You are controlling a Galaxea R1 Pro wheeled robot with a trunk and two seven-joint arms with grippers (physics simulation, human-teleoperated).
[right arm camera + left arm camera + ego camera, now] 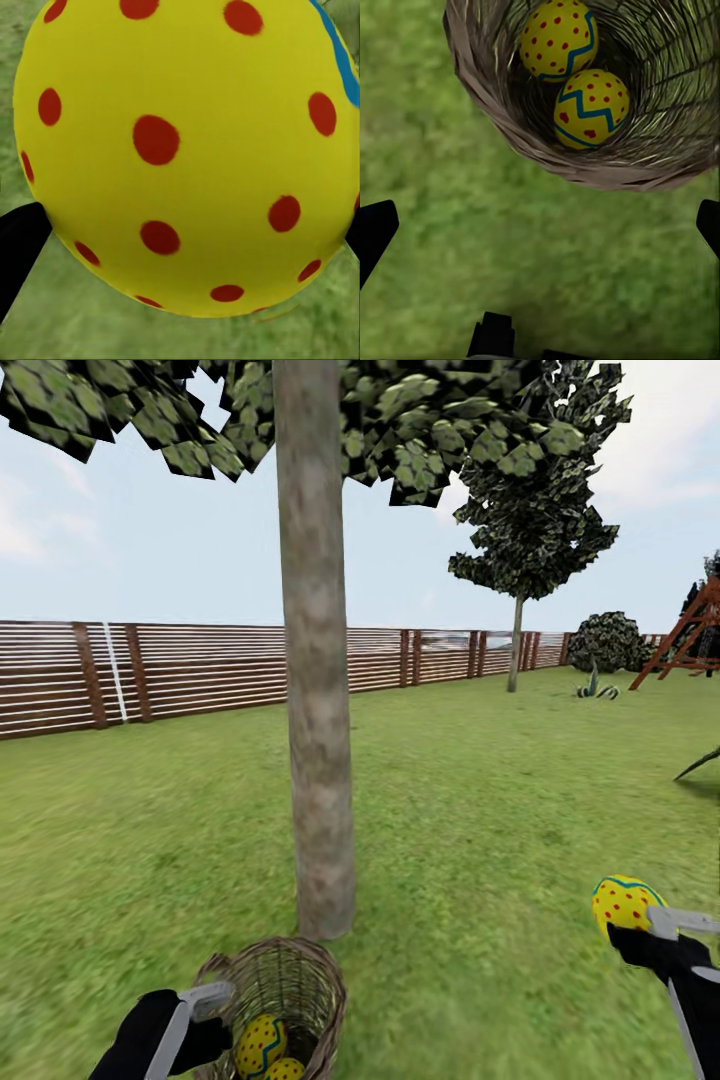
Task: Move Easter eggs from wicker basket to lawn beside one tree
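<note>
The wicker basket [305, 985] is held above the lawn [480, 810] at the foot of the tree [318, 710], right in front of the thick pale trunk. Two Easter eggs [262, 1042] lie inside it; the left wrist view shows them side by side, one [559, 39] and the other [591, 107], within the woven wall [480, 82]. My left gripper [205, 1008] holds the basket by its rim, over grass. Low at the right, my right gripper [645, 930] is shut on the third egg [622, 903], held above the grass [187, 150].
A brown slatted fence [180, 675] runs along the back of the lawn. A thin-trunked tree [516, 640], a round bush [605, 642] and a red-brown wooden frame [690, 630] stand far back right. Open grass lies on both sides of the trunk.
</note>
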